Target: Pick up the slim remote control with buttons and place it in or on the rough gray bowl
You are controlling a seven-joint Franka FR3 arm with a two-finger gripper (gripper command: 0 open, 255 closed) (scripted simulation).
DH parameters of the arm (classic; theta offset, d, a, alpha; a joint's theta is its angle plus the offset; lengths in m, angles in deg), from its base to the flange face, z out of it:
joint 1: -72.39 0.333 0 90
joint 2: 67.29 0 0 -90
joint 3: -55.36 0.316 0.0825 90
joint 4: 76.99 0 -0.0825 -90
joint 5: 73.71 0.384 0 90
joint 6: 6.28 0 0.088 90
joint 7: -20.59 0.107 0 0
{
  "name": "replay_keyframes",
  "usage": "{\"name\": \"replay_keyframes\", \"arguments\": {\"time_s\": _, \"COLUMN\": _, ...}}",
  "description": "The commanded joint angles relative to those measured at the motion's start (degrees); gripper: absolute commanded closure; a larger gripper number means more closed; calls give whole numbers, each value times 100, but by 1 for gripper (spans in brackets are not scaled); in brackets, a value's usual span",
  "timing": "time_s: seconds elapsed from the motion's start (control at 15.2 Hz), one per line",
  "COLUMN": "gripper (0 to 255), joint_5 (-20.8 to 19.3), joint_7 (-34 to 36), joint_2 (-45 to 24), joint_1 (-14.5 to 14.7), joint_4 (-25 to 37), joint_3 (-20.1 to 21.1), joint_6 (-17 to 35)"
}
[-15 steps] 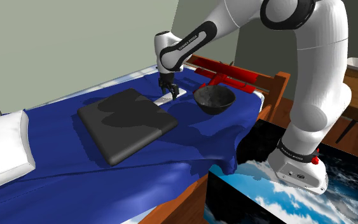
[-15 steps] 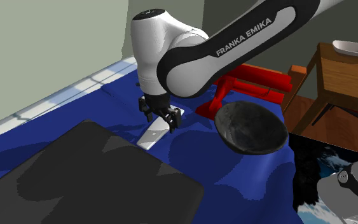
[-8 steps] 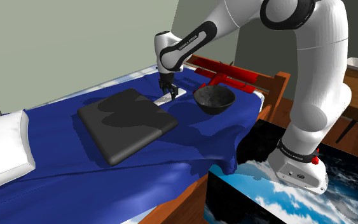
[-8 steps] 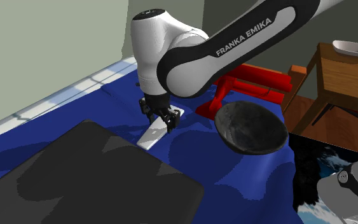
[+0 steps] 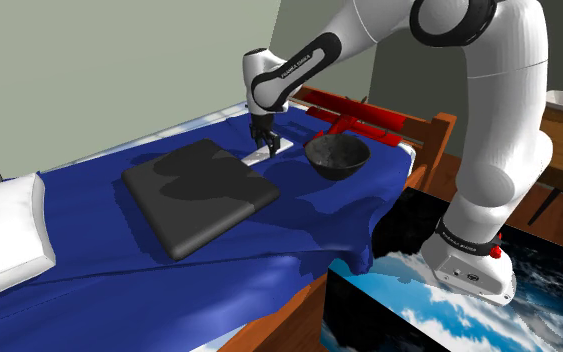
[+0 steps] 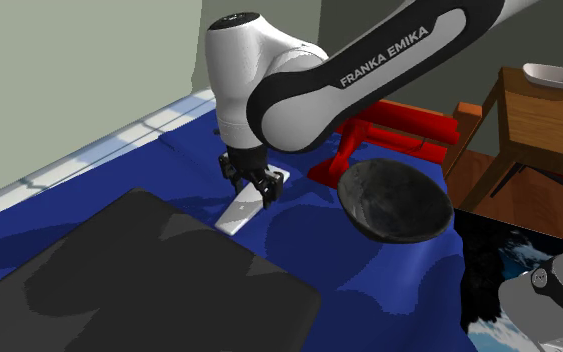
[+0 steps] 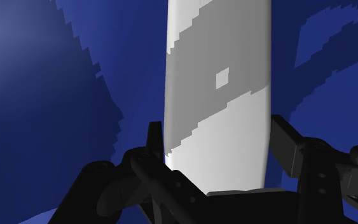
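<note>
Closed in since a second ago and now pinching, with the gripper (image 6: 253,190), the pale remote control (image 6: 241,213) on the blue bedspread (image 6: 299,245); grasping step, calling next for a lift toward the dark bowl (image 6: 394,205).

White arm (image 5: 491,130) stretched forward, bent downward at the end — its black tool (image 6: 253,191) points down, fingers clamped on the white remote (image 6: 240,214).

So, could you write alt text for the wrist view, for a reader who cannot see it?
A long, flat, pale remote, partly in grey shadow, runs away from the camera between the two fingers of the black gripper, which press against its long edges. Under it lies a blue cover with darker shadows.
</note>
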Motion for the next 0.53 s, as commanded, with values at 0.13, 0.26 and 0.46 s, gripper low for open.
{"name": "replay_keyframes", "arguments": {"time_s": 0.13, "gripper": 255, "joint_5": 73, "joint_7": -49, "joint_2": 137, "joint_1": -23, "joint_4": 102, "joint_3": 35, "joint_6": -227}}
{"name": "replay_keyframes", "arguments": {"time_s": 0.26, "gripper": 255, "joint_5": 111, "joint_7": -74, "joint_2": 208, "joint_1": -34, "joint_4": 163, "joint_3": 52, "joint_6": -354}}
{"name": "replay_keyframes", "arguments": {"time_s": 0.46, "gripper": 255, "joint_5": 165, "joint_7": -110, "joint_2": 308, "joint_1": -48, "joint_4": 264, "joint_3": 75, "joint_6": -547}}
